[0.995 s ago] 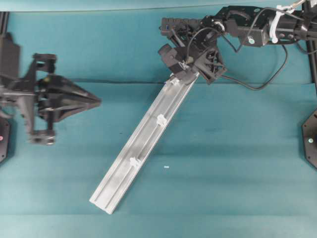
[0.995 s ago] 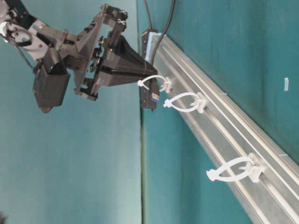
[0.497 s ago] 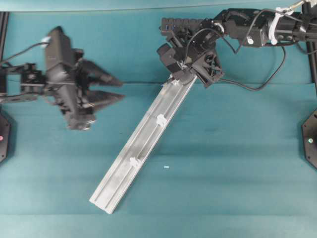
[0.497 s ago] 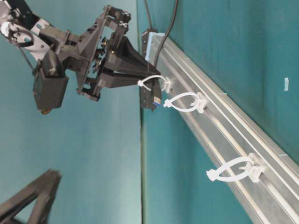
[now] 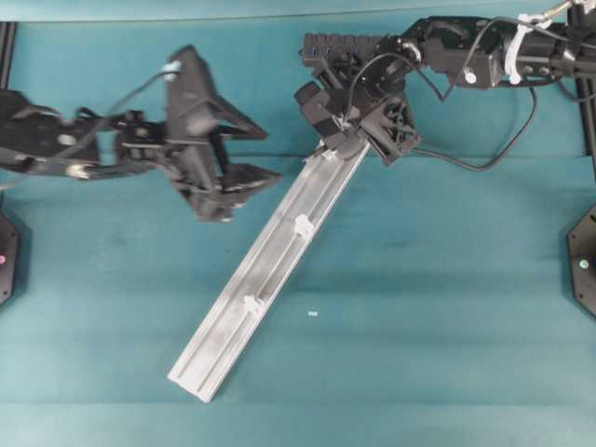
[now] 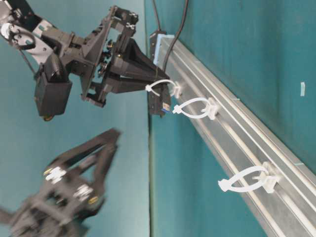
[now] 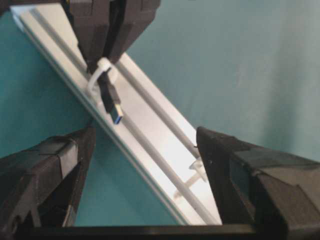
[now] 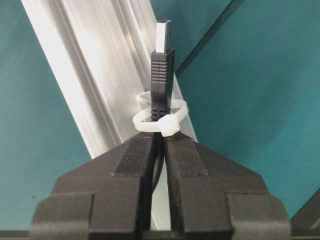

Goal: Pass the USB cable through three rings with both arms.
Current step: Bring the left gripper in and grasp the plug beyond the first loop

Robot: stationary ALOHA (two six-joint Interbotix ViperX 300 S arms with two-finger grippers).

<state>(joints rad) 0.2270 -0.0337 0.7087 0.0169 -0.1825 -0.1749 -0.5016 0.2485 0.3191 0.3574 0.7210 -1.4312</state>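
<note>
USB cable [image 8: 161, 80] pinched just behind plug by right claw [image 8: 160, 150] — plug thus poked through first ring [image 8: 159, 117]. Left claw [image 5: 250, 156] spread wide at rail's [image 5: 270, 270] 10 o'clock — placed to receive plug.

A teal cloth [image 5: 447, 307] covered the whole work surface, creased across the far part, under even, seemingly diffuse light.
</note>
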